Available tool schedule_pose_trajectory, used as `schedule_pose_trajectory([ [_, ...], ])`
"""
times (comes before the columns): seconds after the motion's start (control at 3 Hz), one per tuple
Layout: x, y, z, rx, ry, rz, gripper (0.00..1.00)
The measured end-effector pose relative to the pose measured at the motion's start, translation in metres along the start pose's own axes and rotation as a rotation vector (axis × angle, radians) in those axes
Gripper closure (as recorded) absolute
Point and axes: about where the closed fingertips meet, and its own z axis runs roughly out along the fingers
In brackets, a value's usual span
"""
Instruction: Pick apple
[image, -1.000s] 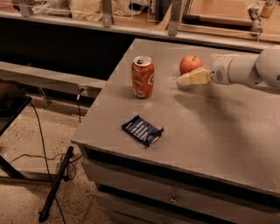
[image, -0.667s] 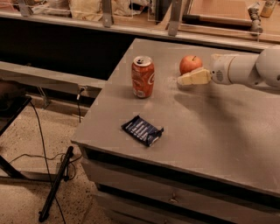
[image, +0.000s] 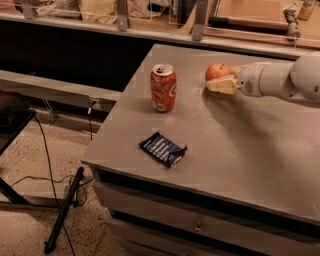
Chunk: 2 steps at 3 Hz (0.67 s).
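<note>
Gripper: my gripper (image: 222, 80) reached in from the right edge of the bench (image: 240, 150), low over the top and close to the far edge, right at the apple.
Grip: I could not tell whether it was spread or pinching.
Apple: the apple (image: 217, 71) sat upright near the far edge, stem up.
Soda can: the soda can (image: 163, 87) stood left of the apple, apart from it.
Wrapper: a dark snack packet (image: 162, 148) lay flat near the front left corner.
</note>
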Motion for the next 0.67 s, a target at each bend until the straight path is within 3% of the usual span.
schedule_pose_trajectory([
  [0.67, -0.0011, 0.0033, 0.0036, -0.016, -0.003, 0.005, 0.85],
])
